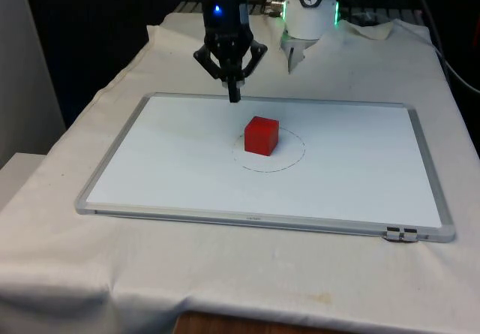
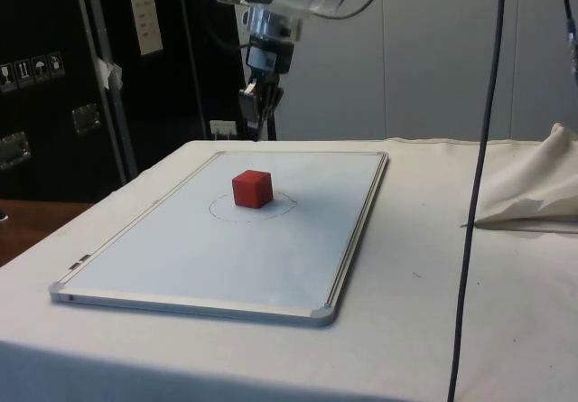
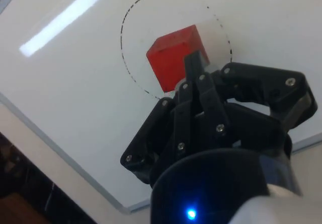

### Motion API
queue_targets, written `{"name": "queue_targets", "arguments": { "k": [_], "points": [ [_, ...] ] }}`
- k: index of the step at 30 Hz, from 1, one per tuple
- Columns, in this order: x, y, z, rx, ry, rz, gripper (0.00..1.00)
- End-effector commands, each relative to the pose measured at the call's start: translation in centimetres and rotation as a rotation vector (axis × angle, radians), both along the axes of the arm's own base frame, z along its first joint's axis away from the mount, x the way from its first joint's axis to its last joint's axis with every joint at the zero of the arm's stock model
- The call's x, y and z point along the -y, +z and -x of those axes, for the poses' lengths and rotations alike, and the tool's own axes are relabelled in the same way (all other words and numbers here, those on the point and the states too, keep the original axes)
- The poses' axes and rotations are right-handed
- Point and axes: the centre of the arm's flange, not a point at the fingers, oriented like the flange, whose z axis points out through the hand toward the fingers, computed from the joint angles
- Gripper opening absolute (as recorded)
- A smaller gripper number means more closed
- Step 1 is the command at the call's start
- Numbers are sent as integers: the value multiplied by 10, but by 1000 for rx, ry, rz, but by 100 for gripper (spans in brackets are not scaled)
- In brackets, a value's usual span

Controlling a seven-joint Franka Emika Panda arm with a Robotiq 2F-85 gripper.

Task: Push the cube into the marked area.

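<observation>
The red cube (image 1: 261,135) sits on the whiteboard (image 1: 150,184) inside the dashed circle (image 1: 289,165) drawn there, toward the circle's side that lies on the front view's left. The end effector (image 1: 234,94) hangs above the board's far edge with its fingers pressed together and gripping nothing, well apart from the cube and lifted clear of the board. The whiteboard lies flat on the cloth-covered tabletop (image 1: 90,274).
</observation>
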Motion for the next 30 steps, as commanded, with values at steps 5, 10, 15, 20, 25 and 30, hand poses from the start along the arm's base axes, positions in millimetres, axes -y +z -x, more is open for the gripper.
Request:
{"name": "queue_targets", "arguments": {
  "k": [5,10,15,20,25,30],
  "points": [
    [-7,18,1,4,28,3,0],
    [-12,33,0,22,56,0,0],
    [-20,41,-1,20,77,28,0],
    [-26,48,-3,24,94,44,0],
    [-35,58,-5,27,116,65,0],
    [-41,64,-7,29,129,77,0]
  ]
}}
